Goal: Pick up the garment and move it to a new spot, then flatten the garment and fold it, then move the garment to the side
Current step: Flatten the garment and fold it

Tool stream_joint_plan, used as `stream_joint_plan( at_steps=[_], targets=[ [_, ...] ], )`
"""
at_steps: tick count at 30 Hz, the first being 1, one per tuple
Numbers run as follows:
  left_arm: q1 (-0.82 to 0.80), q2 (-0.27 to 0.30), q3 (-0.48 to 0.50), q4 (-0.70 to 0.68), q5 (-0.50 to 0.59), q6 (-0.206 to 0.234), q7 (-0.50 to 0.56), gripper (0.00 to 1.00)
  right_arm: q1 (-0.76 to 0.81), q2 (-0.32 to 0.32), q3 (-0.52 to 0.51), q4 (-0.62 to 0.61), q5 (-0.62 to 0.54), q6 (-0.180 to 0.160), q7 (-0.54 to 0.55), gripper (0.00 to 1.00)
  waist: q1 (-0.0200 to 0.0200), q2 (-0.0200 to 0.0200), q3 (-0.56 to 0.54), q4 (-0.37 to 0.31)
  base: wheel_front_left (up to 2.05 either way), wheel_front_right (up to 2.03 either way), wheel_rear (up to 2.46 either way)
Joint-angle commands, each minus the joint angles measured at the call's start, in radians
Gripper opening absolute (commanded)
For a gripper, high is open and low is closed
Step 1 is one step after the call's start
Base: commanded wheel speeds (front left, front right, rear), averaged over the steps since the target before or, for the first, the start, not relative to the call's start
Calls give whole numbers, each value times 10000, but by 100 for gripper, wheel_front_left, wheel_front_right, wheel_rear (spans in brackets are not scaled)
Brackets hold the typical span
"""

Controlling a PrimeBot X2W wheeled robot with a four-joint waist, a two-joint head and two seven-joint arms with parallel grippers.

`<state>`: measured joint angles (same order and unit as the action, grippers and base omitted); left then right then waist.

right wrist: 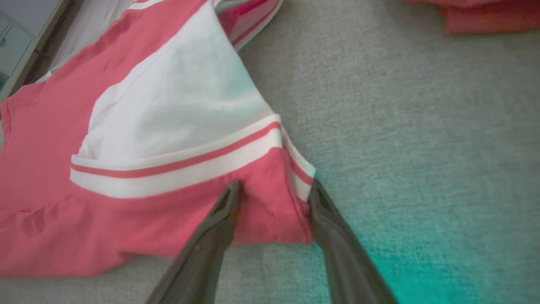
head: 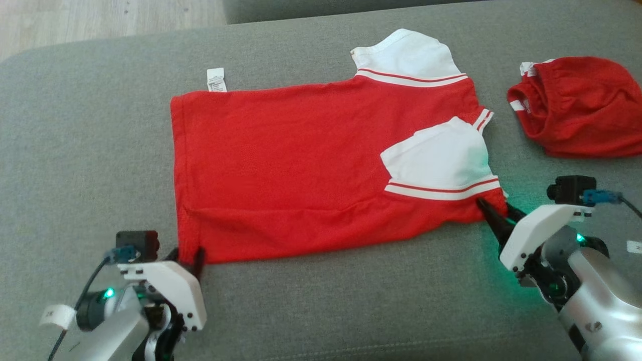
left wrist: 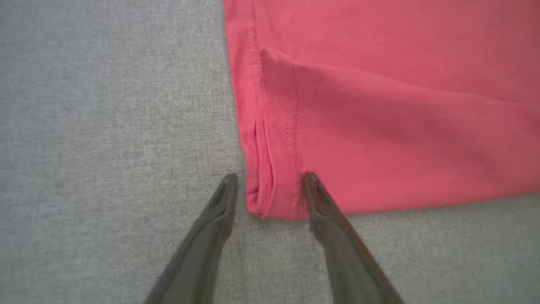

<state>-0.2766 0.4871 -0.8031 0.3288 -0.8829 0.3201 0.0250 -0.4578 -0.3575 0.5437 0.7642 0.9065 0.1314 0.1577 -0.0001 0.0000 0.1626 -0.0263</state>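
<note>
The garment (head: pixel 301 165) is a red T-shirt with white, red-striped sleeves, spread flat on the grey cushion (head: pixel 321 311). Its hem is at the left and its sleeves at the right. My left gripper (head: pixel 193 255) stands open at the near hem corner. In the left wrist view the two fingers of the left gripper (left wrist: pixel 270 177) straddle that folded corner of the garment (left wrist: pixel 379 105). My right gripper (head: pixel 495 205) is open at the near shoulder corner, under the white sleeve. In the right wrist view the right gripper (right wrist: pixel 275 183) has red cloth of the garment (right wrist: pixel 50 169) between its fingers.
A second, crumpled red garment (head: pixel 582 108) lies at the far right, also seen blurred in the right wrist view (right wrist: pixel 485 17). A white care label (head: pixel 216 80) sticks out at the shirt's far hem. Wooden floor (head: pixel 100 20) shows beyond the cushion's far left edge.
</note>
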Motion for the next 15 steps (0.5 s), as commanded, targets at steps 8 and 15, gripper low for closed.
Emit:
stream_joint_plan(
  at_steps=[8,15],
  targets=[
    [-419,309,369,-37,-137,-276,-25,0,362,-233,36,-754,-61,-7,34,0,1,0,-349,136,0,0,0],
    [74,1150,339,-1345,-165,123,564,0,730,-1210,-272,-1620,122,-7,1236,0,1,0,-863,213,0,0,0]
  ],
)
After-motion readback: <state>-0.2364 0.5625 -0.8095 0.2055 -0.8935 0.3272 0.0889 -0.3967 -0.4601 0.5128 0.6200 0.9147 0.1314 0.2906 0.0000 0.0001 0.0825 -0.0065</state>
